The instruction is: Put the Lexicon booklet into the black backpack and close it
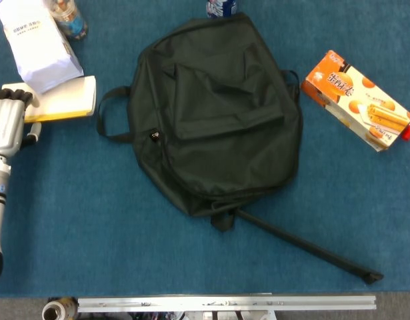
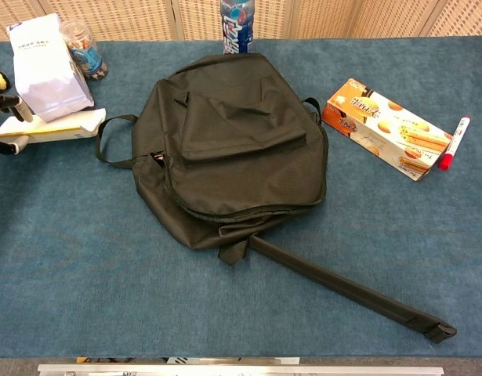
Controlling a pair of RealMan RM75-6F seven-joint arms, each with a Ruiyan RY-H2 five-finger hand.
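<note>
The black backpack [image 1: 218, 113] lies flat and zipped in the middle of the blue table, its long strap [image 1: 305, 247] trailing to the front right; the chest view shows the backpack [image 2: 233, 141] too. At the far left my left hand [image 1: 8, 123] grips the white and yellow Lexicon booklet [image 1: 61, 100] by its left end. The booklet [image 2: 56, 127] is held off the table, edge-on in the chest view, with my left hand [image 2: 4, 121] at the frame's edge. My right hand shows in neither view.
A white paper bag [image 1: 38, 47] and a clear jar [image 1: 66, 17] stand just behind the booklet. A bottle [image 2: 237, 23] stands behind the backpack. An orange biscuit box [image 1: 358, 100] and a red marker [image 2: 454, 142] lie at the right.
</note>
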